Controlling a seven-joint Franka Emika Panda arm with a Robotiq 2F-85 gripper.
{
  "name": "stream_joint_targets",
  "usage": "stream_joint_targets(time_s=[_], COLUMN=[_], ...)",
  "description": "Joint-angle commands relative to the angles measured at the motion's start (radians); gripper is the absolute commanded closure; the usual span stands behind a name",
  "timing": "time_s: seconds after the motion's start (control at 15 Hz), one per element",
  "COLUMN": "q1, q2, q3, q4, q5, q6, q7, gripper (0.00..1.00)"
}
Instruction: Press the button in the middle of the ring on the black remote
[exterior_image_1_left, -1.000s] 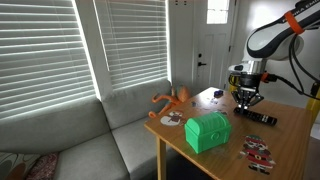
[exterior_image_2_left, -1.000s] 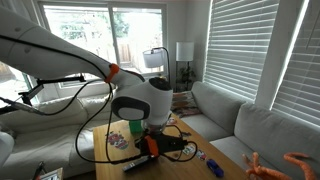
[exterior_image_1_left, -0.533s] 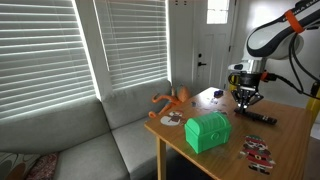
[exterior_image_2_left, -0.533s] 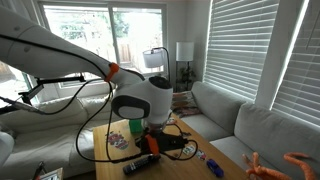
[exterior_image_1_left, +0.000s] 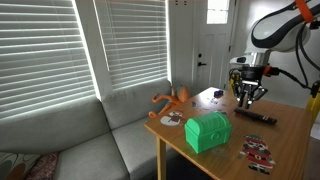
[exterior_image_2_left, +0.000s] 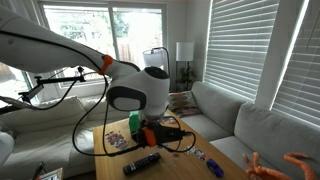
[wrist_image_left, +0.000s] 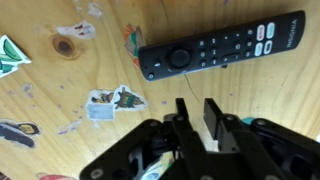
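The gripper (wrist_image_left: 198, 112) hangs over the wooden table (exterior_image_1_left: 291, 140) with its two fingers (wrist_image_left: 215, 116) partly open, with a clear gap at the tips. Nothing is caught between them and they touch nothing.

The black remote (wrist_image_left: 220, 46) lies flat on the bare wood just beyond the fingertips, clear of them. It runs slightly slantwise across the top of the wrist view, and its whole length is in sight. The ring (wrist_image_left: 180, 57) sits toward one end of it, with rows of small buttons filling the rest. Their markings are too small to read.

In an exterior view the remote (exterior_image_1_left: 262, 118) rests near the table's far side, below the gripper (exterior_image_1_left: 247, 95) and a little to one side of it. A green chest (exterior_image_1_left: 208, 131) stands nearer the table's front edge. Some red, white and black patterned pieces (exterior_image_1_left: 258, 152) lie flat just beside the chest.

From the opposite side the remote (exterior_image_2_left: 141, 163) shows as a dark bar on the table under the arm's bulky white body (exterior_image_2_left: 140, 92). That body hides most of the gripper there, so the fingers cannot be made out in that view. Stickers (wrist_image_left: 112, 102) dot the wood beside the fingers, and one sticker is cut off at the picture's edge.
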Motion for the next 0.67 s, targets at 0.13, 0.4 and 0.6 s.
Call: stream_joint_targets(time_s=[0.13,0.4,0.6], q1=[-0.013,-0.010,-0.009], q2=[-0.107,-0.169,-0.212], q3=[0.008,0.005,0.005], q4=[0.007,0.014,0.013], q5=[-0.010,-0.011,-0.013], q6=[-0.108,-0.163,-0.192], q7=[0.080,0.185,0.279], gripper=[0.28,0.02,0.00])
